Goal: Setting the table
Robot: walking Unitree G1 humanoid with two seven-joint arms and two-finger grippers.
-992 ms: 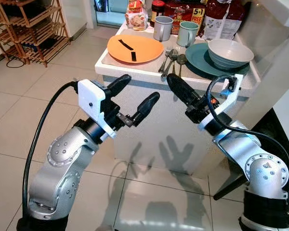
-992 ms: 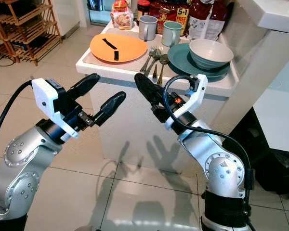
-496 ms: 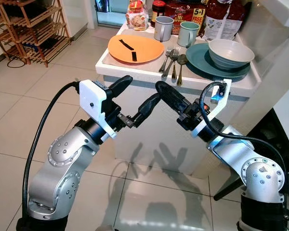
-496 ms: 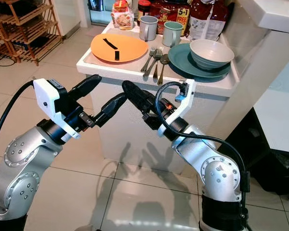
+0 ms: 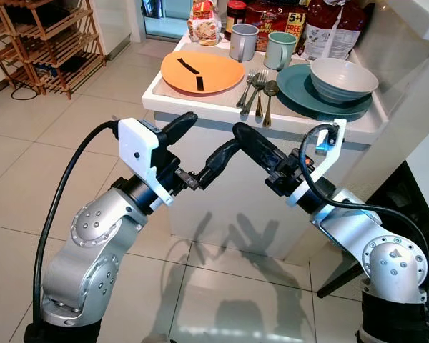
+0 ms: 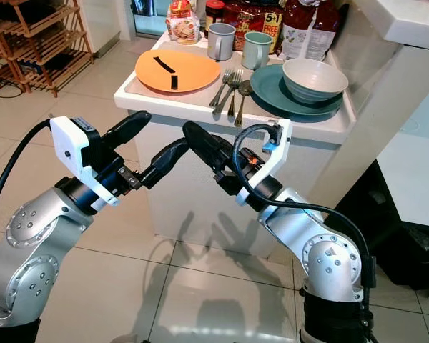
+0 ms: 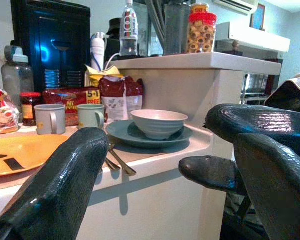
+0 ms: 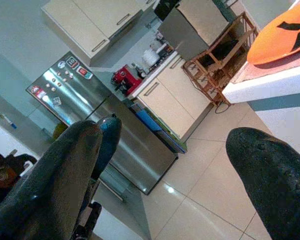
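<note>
The food packets (image 5: 300, 21) behind the mugs (image 5: 261, 46) are cut off by the picture's top edge. The bowl (image 5: 342, 77) hides part of the green plate (image 5: 300, 89) under it.

Left gripper (image 5: 200, 146): fingers glossy black, smooth, plastic-looking; white matt housing behind them; arm brushed silver metal. Right gripper (image 5: 244, 135): same glossy black fingers, tips just beside the left gripper's.

Beyond both grippers, white table (image 5: 200, 107), smooth, faint sheen. Orange plate (image 5: 214, 71) matt. Teal plate (image 5: 293, 86) and grey bowl (image 5: 342, 77) glazed, glossy. Cutlery (image 5: 256, 89) shiny metal.

Below the grippers, floor tiles (image 5: 28, 186) polished, reflective. Left of the left gripper, shelf rack (image 5: 46, 43) bare wood.
</note>
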